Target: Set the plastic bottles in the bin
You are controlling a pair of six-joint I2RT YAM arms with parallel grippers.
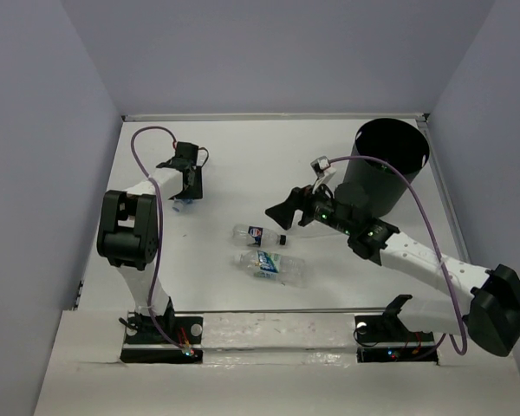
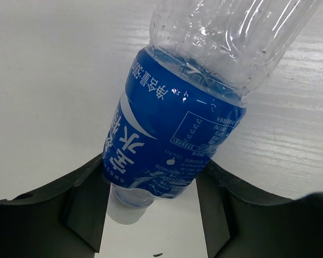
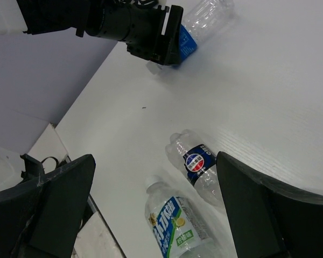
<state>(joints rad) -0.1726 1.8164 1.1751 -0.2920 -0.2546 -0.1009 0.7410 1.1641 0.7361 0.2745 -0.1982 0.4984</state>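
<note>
Left claw (image 2: 151,215) astride blue-labelled bottle (image 2: 177,140)

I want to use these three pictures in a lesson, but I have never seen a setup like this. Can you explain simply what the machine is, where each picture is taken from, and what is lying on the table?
These are two robot arms bolted at the near edge of a white table. The wide picture looks down from above; the other two come from cameras on each arm's wrist. The left gripper has its fingers on either side of a clear bottle with a blue label, lying on the table. The right gripper is open and empty, above two more bottles: a small one with a dark blue label and a larger one with a blue-green label. The black bin stands at the far right.
</note>
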